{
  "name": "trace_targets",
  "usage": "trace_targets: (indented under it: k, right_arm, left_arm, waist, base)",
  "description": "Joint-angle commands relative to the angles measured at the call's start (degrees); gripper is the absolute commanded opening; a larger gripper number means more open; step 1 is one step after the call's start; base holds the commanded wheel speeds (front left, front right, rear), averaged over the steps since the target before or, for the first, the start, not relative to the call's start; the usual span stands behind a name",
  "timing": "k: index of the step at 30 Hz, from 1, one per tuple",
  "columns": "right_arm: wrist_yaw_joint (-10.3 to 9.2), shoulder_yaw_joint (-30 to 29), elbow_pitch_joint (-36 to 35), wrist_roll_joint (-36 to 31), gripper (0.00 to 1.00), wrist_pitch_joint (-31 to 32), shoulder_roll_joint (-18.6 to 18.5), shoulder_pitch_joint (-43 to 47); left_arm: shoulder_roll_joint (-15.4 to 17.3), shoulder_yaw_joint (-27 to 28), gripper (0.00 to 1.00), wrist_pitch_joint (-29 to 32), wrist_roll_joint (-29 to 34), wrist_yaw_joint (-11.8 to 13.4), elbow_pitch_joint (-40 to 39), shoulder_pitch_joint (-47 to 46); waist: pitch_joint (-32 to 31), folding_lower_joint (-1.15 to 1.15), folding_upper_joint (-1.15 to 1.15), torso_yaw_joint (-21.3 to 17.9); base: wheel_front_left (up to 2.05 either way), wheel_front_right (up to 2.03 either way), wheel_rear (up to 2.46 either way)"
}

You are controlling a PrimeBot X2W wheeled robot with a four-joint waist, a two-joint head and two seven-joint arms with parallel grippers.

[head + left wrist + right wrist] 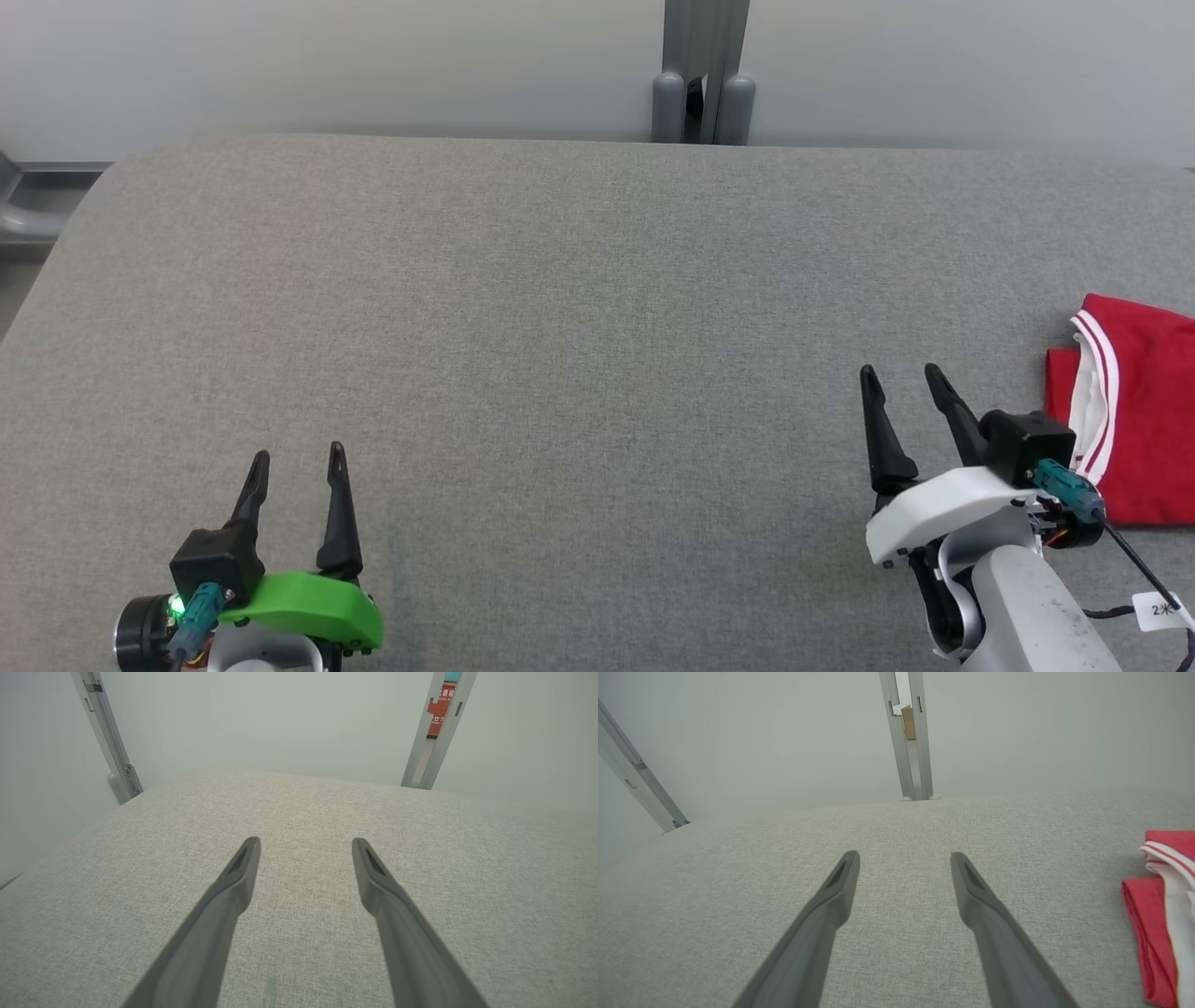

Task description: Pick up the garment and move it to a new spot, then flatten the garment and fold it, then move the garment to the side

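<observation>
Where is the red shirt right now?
In the head view, the red shirt lies folded on the right side of the gray table, just right of the open right tool.

Head view: high, steeply down onto grey fabric-covered counter. Both wrist views: low, near counter surface, facing pale wall. Head and right wrist share red white-trimmed garment at right edge, grey metal post top centre.

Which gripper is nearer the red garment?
Right. The right gripper stands open just left of the red garment, not touching it; the left gripper is open far across the gray surface.
</observation>
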Motion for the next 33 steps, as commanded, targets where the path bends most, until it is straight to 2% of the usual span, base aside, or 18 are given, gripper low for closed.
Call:
trace_targets:
  k: [1, 7, 8, 12, 33]
  right_arm:
    - [-0.1, 0.09, -0.22, 0.09, 1.0, -0.14, -0.19, 0.58]
    - [-0.1, -0.23, -0.52, 0.18, 1.0, -0.14, -0.2, 0.92]
    - [0.0, -0.24, -0.34, 0.09, 0.0, 0.01, 0.01, 0.38]
    - [0.01, -0.37, 1.41, 0.65, 0.0, 0.37, 0.25, 1.46]
    - [0.0, -2.5, -2.46, 21.83, 0.0, 5.96, 0.14, 3.08]
  left_arm:
    - [0.24, 0.21, 1.0, 0.05, -0.22, -0.4, -0.33, 0.66]
    - [0.25, 0.07, 1.0, 0.05, -0.58, -1.24, 0.09, 1.02]
    - [0.0, 0.05, 0.0, 0.02, -0.51, -1.05, 0.1, 0.16]
    - [-0.28, 0.2, 0.0, 0.31, -1.08, -1.06, 2.06, 0.57]
    - [-0.16, 2.05, 0.0, 5.92, -22.66, -2.09, -0.15, 0.06]
  waist:
    - [-0.08, 0.0, 0.0, -0.11]
    - [-0.1, 0.0, 0.0, 0.01]
    - [-0.11, 0.0, 0.0, 0.0]
    - [-0.13, 0.0, 0.0, -0.02]
    - [-0.67, 0.0, 0.0, -0.72]
  base:
    - [0.0, 0.0, 0.0]
    - [0.0, 0.0, 0.0]
    - [0.0, 0.0, 0.0]
    - [0.0, 0.0, 0.0]
    - [0.0, 0.0, 0.0]
